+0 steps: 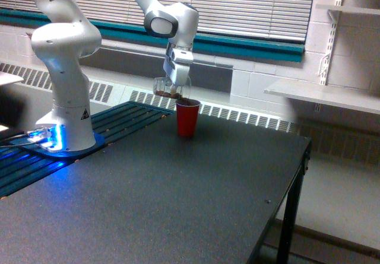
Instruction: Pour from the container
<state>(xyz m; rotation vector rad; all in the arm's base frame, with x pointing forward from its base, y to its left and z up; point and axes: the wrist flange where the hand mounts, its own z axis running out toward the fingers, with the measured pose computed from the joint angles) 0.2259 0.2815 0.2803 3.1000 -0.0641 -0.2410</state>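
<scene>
The container [167, 88] is a small clear cup lying tipped on its side, with brown grains showing along its lower wall. My gripper [176, 85] is shut on it, holding it just above and to the exterior view's left of the red cup [187, 118]. The container's mouth points toward the red cup's rim, where brown material shows at the top. The red cup stands upright on the black table [178, 199].
The arm's white base [66, 107] stands at the exterior view's left on a blue-lit plate. The table's edge runs down the exterior view's right side. A white shelf [323, 95] juts from the wall beyond it.
</scene>
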